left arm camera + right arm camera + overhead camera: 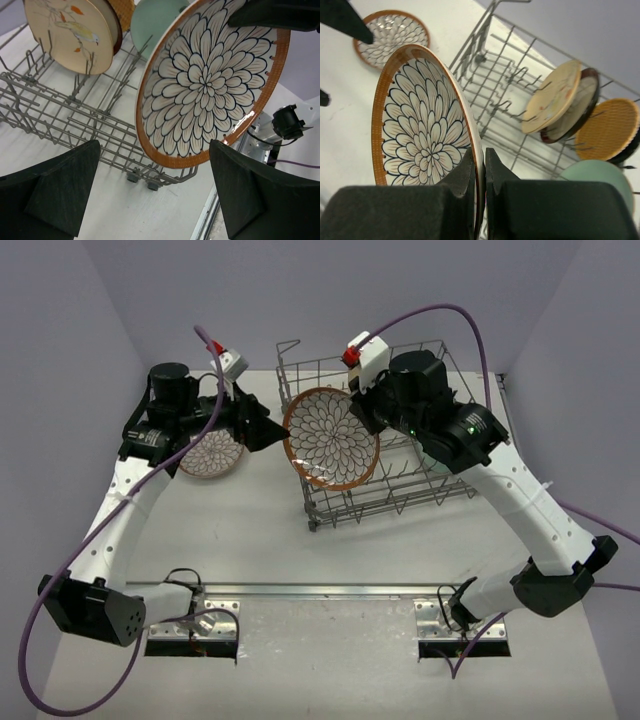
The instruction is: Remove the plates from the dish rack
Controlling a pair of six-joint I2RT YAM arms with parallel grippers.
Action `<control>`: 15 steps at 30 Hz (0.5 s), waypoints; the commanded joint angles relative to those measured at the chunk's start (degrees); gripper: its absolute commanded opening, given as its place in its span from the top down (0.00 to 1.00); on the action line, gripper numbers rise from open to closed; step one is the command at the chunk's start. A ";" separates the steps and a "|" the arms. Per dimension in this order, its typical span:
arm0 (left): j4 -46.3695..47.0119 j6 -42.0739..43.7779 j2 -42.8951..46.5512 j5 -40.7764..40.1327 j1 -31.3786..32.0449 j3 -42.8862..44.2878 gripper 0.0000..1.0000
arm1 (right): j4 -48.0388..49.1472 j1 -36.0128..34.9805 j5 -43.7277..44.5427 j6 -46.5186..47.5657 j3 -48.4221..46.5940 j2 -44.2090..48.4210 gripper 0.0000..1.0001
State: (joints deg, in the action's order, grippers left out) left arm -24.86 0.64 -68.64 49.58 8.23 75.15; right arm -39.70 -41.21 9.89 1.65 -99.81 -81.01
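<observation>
Plates are the job: floral plate [330, 437] is off the tines, held over the near-left corner of the rack [400, 502], pinched at its far-right rim by the right hand [480, 155], one finger on the face and one on the back, clamped shut on the edge. Left hand [153, 150] is open wide, fingers spread on either side of the plate's near rim in the wrist view; from the top view it sits just beside the left rim, contact can't be told. Second floral plate [212, 453] lies flat on the surface [250, 540] under the left arm. In the rack: cream plate [551, 95], brown plate [590, 90], tan plate [612, 127] and mint plate [597, 175], all on edge between tines. Handling, judged: glazed ceramic, so stiff, brittle, slick, and fairly heavy for a single rim pinch; it will want to pivot in the fingers and won't survive a drop or a knock on the wire. Best hold is the rim, fingers straddling the edge, opposite the right hand's pinch, deep enough to get past the lip. Orientation: disc stands tilted on edge, patterned face up and toward the near side, back toward the rack. Round, so no long axis; its flat plane runs roughly left-to-right, and its normal points up and toward the near side.
</observation>
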 commanded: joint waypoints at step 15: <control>1.95 -3.80 -5.75 8.79 2.85 2.06 0.50 | 4.30 -0.08 -14.06 -10.85 -5.63 0.22 1.00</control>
State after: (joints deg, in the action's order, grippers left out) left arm -25.50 -1.44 -73.92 51.67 10.23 75.85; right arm -44.02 -41.23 -1.52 -6.05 -100.68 -81.61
